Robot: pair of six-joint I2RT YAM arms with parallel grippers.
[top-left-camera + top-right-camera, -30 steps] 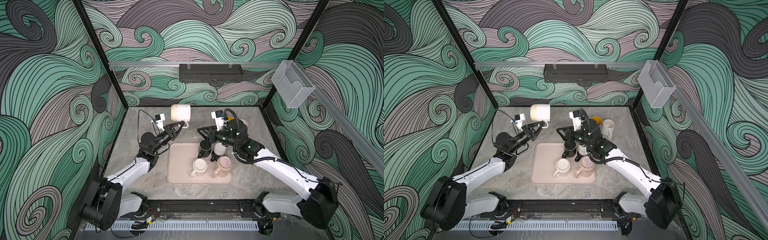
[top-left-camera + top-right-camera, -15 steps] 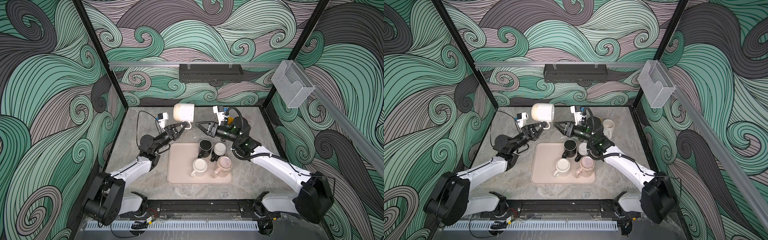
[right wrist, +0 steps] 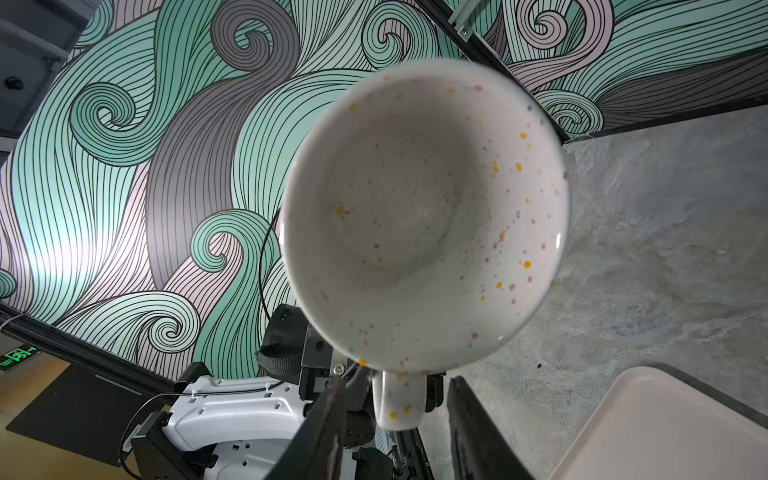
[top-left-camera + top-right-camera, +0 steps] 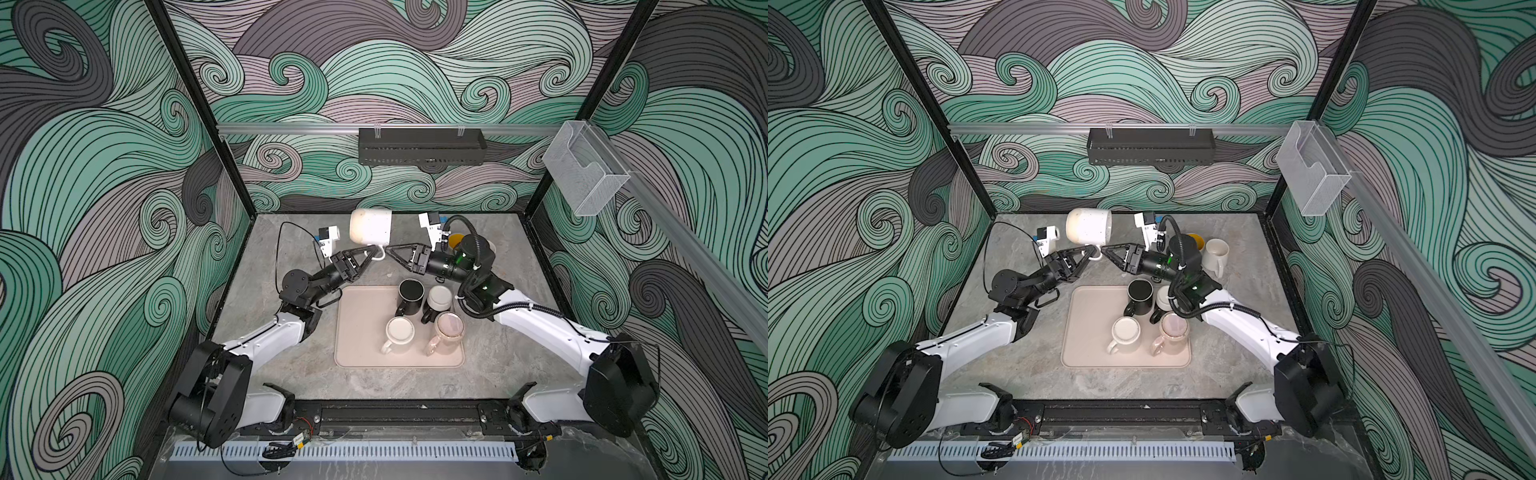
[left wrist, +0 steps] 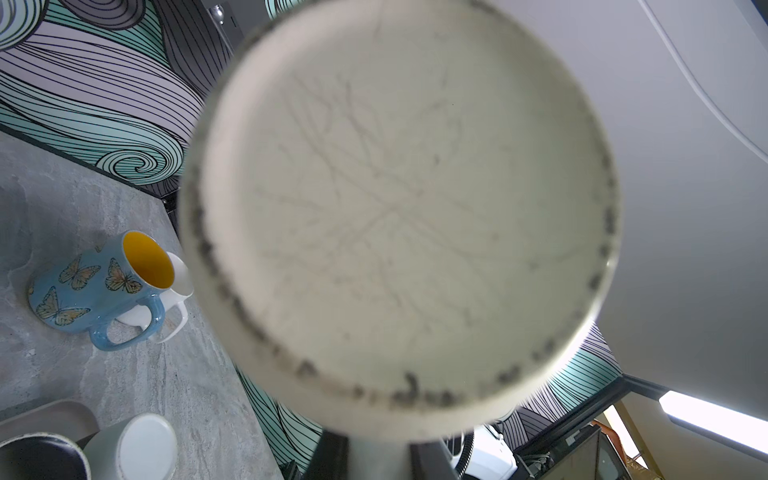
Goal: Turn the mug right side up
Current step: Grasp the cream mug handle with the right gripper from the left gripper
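Note:
A white speckled mug [image 4: 370,226] [image 4: 1090,226] hangs in the air over the back of the table, lying on its side. Its handle [image 3: 399,403] points down. My left gripper [image 4: 371,251] [image 4: 1089,251] is shut on that handle. In the left wrist view the mug's flat base [image 5: 399,208] fills the picture. My right gripper [image 4: 389,250] [image 4: 1105,249] faces the mug's mouth [image 3: 415,216]. It is open, and its fingers [image 3: 324,436] stand on either side of the handle with gaps.
A beige tray [image 4: 361,345] in the middle holds several upside-down mugs, among them a black mug [image 4: 410,293] and a pink mug [image 4: 449,328]. A blue butterfly mug [image 5: 99,286] and a white mug [image 4: 1216,253] stand at the back right.
My right gripper has moved a little up and left beside the mug's handle, its jaws narrowing slightly. My left gripper has raised the mug a little.

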